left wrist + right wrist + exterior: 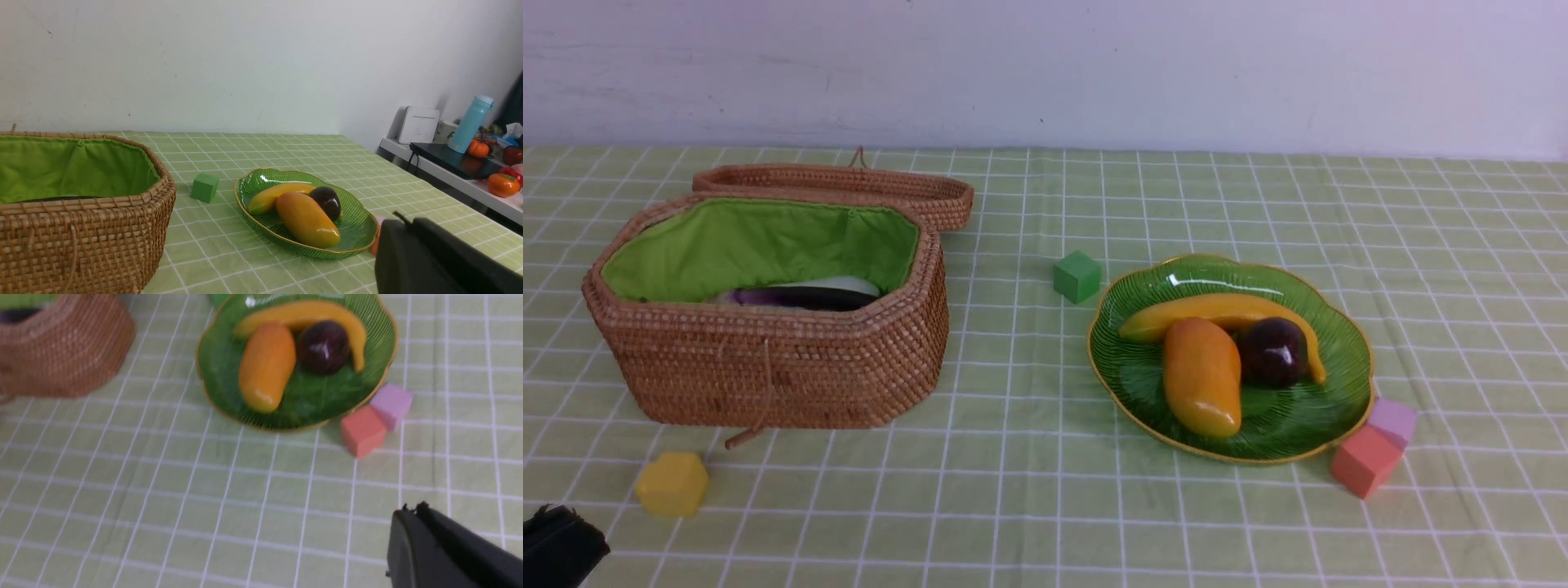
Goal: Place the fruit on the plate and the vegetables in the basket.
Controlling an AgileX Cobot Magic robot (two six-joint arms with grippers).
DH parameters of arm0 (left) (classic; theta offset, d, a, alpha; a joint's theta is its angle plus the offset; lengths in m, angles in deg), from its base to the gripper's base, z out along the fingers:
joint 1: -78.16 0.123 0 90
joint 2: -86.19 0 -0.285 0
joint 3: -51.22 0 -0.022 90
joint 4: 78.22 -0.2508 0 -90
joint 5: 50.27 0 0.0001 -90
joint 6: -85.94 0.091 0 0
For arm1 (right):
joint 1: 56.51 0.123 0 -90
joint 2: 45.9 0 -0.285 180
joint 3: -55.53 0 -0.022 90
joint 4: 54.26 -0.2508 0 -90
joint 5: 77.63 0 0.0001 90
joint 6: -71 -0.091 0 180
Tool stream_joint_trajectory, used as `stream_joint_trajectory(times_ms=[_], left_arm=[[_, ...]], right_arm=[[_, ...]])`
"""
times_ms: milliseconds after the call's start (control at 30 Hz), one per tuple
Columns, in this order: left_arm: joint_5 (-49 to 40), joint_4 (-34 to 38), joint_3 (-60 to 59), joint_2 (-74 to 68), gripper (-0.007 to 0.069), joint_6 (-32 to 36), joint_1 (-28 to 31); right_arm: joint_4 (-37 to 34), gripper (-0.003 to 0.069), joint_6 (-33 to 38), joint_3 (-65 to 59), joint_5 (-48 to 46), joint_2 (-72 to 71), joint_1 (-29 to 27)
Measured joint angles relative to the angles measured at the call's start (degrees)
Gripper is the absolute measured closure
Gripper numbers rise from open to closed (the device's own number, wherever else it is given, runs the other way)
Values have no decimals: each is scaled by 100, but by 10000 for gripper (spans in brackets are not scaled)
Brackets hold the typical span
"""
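The banana (1225, 310), the mango (1201, 376) and the mangosteen (1274, 351) lie together on the green plate (1294, 416), right of centre. At the left stands the wicker basket (768, 367), lid folded back. Inside it, against the green lining, I see the dark-purple eggplant (792, 298) and the white radish (845, 284); the carrot is hidden. My left gripper (402, 222) is shut and empty, raised at the near left corner (556, 543). My right gripper (410, 510) is shut and empty, hovering over bare cloth nearer than the plate (294, 396).
Foam blocks lie on the checked cloth: green (1077, 276) between basket and plate, yellow (672, 483) in front of the basket, red (1364, 460) and pink (1392, 420) against the plate's near right rim. A side table (449, 179) with a bottle stands beyond the right edge.
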Motion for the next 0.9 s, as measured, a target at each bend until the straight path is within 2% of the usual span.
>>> stream_joint_trajectory(times_ms=[100,200,300,433,567,633,667,900], left_arm=[[0,0,0,0,608,0,0],[0,0,0,0,606,0,0],[0,0,0,0,601,0,0],[0,0,0,0,595,0,0],[-2,0,0,0,593,0,0],[-2,0,0,0,591,0,0],[-2,0,0,0,588,0,0],[-3,0,0,0,584,0,0]], right_arm=[[-692,659,1074,-1277,1177,-815,-1103],[-1326,659,1864,-2486,2203,-1641,-1822],[-1649,659,2293,-3439,3027,-2238,-2105],[-1688,659,2396,-4336,3882,-2693,-2136],[-1620,659,2401,-4481,3849,-2868,-2143],[-1506,659,2401,-4482,3537,-2882,-2159],[-1426,659,2304,-4487,3207,-2882,-2172],[-1293,659,1612,-4453,3034,-2882,-2172]])
